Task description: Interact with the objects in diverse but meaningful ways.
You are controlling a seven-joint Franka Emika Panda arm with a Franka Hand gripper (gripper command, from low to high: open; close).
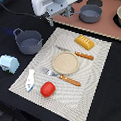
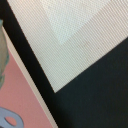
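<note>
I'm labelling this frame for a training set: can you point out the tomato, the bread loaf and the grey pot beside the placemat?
red tomato [image 1: 48, 88], exterior view, middle of its top face.
yellow ridged bread loaf [image 1: 84, 42], exterior view, centre of its ridged top.
dark grey two-handled pot [image 1: 29, 45], exterior view, inside floor of the pot.

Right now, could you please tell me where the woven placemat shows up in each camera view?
Exterior view: the placemat fills the middle of the picture, lying at a slant on the black table, with the round plate on it.
Wrist view: one pale corner of the placemat shows, nothing on it.
Shared landmark: the black table bordering the mat's edge.
</note>
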